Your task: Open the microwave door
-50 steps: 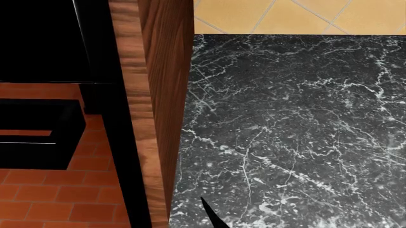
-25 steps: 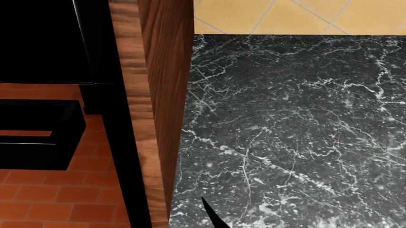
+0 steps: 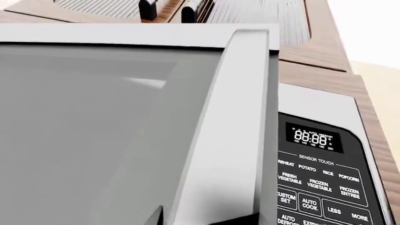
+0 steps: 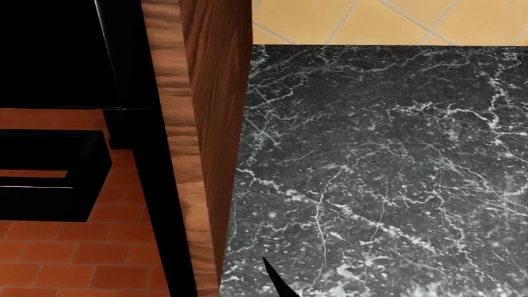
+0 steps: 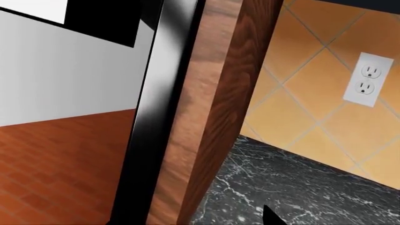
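The microwave fills the left wrist view. Its silver door (image 3: 93, 122) has a grey window and a slanted silver handle bar (image 3: 216, 140). The black control panel (image 3: 319, 183) with a lit display sits beside it. Only two dark fingertips (image 3: 159, 216) of my left gripper (image 3: 196, 221) show at the frame's edge, one on each side of the handle bar. Whether they press on it is hidden. In the right wrist view a single dark fingertip (image 5: 271, 217) hangs over the black marble counter (image 5: 300, 187), holding nothing I can see. The head view does not show the microwave.
A wooden cabinet side (image 4: 216, 124) and a glossy black panel (image 4: 157, 185) stand left of the marble counter (image 4: 379, 173). Orange wall tiles (image 5: 300, 93) carry a white outlet (image 5: 366, 79). Red brick floor (image 4: 58, 260) lies below. A black pointed tip (image 4: 276, 281) pokes in at the bottom.
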You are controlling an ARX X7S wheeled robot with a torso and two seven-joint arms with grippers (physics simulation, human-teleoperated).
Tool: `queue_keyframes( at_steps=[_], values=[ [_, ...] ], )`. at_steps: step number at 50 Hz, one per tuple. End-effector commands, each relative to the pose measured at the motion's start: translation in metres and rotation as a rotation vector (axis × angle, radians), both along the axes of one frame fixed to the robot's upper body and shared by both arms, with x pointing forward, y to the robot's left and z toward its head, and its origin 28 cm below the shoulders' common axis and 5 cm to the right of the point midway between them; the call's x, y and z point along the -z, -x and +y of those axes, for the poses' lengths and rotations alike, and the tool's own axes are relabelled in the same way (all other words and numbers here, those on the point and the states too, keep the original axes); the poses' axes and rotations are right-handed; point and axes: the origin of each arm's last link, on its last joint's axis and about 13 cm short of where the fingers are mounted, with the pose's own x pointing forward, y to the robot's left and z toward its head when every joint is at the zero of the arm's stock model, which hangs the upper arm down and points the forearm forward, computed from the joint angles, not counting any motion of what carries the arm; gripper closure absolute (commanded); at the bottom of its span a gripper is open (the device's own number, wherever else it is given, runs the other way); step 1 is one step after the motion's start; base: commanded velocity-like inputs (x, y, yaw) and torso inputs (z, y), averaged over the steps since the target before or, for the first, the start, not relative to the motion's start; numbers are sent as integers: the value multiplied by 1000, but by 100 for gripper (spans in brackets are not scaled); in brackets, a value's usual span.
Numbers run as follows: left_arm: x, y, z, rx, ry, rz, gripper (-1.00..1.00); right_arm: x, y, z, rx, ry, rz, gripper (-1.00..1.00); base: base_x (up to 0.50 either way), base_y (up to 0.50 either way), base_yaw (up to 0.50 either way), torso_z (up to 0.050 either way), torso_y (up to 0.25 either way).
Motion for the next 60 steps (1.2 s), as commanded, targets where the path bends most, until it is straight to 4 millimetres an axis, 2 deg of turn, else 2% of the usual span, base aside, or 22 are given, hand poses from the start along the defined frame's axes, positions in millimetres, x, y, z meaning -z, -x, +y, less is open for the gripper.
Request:
queue_keyframes(
  at_steps=[1,8,18,31,46,60],
  values=[
    [15,29,-19,159,-78,-26,100,0,-1,1,-2,1,3,-100,0,-4,-6,0,0],
    [15,52,-21,202,-92,-73,100,2,-1,0,-2,2,3,-100,-1,-4,-7,0,0],
    [18,64,-20,227,-98,-97,100,2,0,0,-1,3,3,-100,0,-5,-7,0,0],
    [19,102,-22,287,-125,-177,100,2,-1,0,-1,2,4,-100,-2,-5,-7,0,0],
    [27,128,-22,342,-134,-224,100,3,0,0,-1,4,6,-100,-1,-6,-7,0,0],
    [31,131,-22,339,-139,-231,100,3,-1,0,1,5,7,-100,-2,-6,-7,0,0]
  ],
)
